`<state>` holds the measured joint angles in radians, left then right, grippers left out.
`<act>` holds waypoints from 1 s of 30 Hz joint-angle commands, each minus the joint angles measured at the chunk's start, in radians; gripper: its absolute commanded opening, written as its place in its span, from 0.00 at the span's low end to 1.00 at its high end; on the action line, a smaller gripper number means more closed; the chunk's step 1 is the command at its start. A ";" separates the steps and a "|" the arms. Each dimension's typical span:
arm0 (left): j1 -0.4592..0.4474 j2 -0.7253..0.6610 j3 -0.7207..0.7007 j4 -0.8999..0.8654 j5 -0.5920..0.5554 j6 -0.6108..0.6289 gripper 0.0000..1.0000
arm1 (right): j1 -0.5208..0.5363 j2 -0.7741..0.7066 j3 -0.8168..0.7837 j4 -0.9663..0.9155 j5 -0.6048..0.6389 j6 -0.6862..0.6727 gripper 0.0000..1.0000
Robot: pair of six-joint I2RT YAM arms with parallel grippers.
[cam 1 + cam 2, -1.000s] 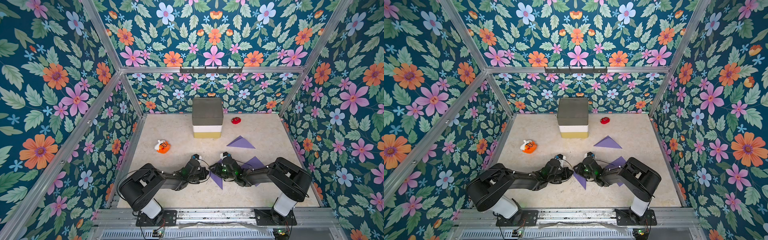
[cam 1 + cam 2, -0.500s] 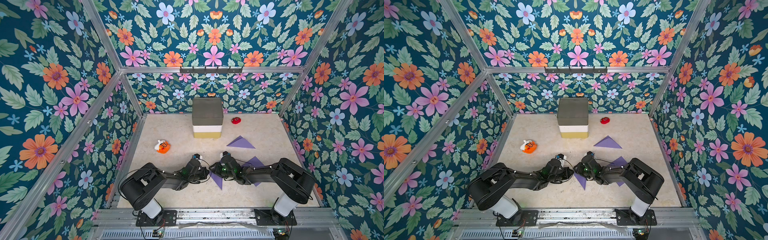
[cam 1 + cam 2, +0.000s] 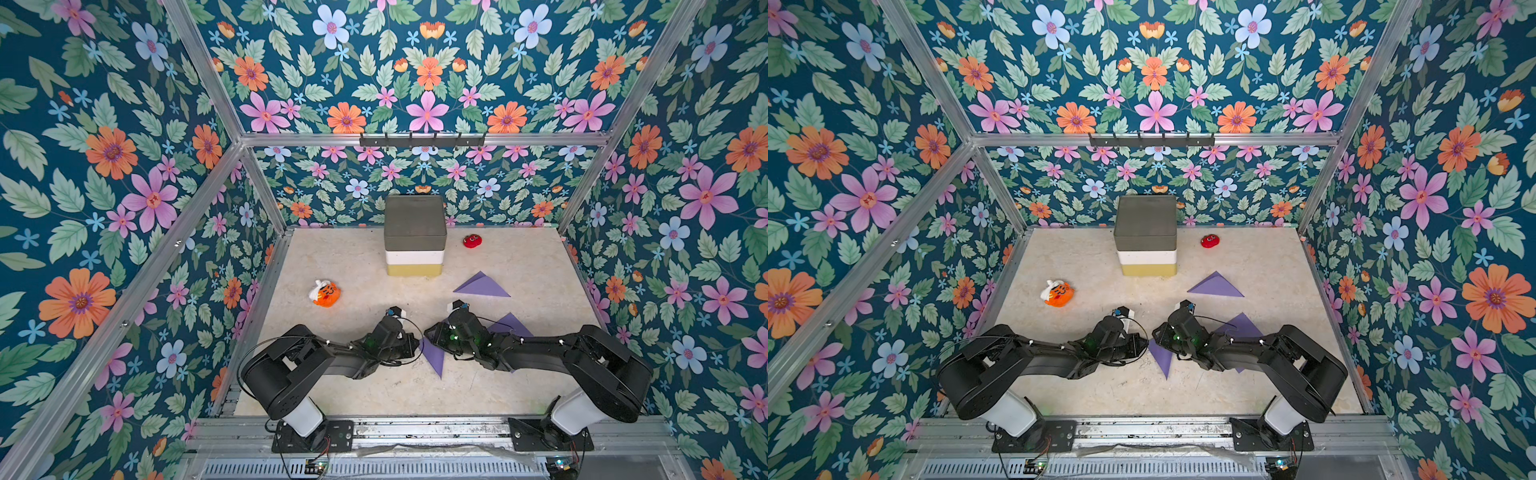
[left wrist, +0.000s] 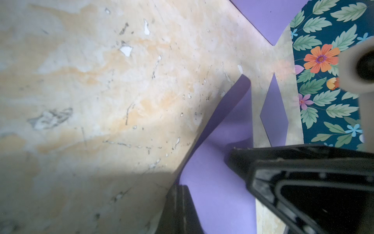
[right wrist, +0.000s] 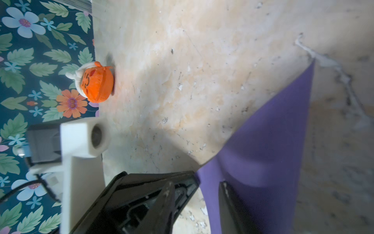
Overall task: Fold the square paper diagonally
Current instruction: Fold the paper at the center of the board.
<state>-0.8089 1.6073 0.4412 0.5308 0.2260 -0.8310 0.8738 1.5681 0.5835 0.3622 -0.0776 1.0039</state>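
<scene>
The purple square paper [image 3: 434, 359] [image 3: 1163, 359] stands curled up off the table near the front, between my two arms. My left gripper [image 3: 415, 347] [image 4: 206, 170] is shut on one edge of the paper [image 4: 218, 125], which bends up from its jaws. My right gripper [image 3: 430, 332] [image 5: 208, 180] faces it from the other side. Its jaws are open, with a strip of the paper [image 5: 273, 131] and some bare table between them. One of its fingers [image 5: 224, 202] lies against the sheet. In both top views the two grippers nearly touch.
Two folded purple triangles lie to the right, one [image 3: 482, 286] farther back and one [image 3: 509, 326] partly under the right arm. A grey, white and yellow box stack [image 3: 414, 237] stands at the back. An orange plush [image 3: 325, 293] sits left, a red toy [image 3: 472, 240] back right.
The right gripper has edged slightly away from the left gripper. The left arm and the paper stay about where they were.
</scene>
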 commanded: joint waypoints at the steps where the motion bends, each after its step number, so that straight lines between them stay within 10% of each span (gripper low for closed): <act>1: -0.001 0.016 -0.007 -0.244 -0.068 0.021 0.00 | 0.001 -0.008 -0.017 -0.021 0.022 0.005 0.39; 30: -0.017 0.055 0.030 -0.357 -0.127 0.030 0.00 | -0.029 -0.166 -0.192 -0.115 0.106 0.019 0.38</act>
<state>-0.8246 1.6382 0.4828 0.4828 0.1722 -0.8234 0.8516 1.4246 0.4034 0.3462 -0.0063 1.0241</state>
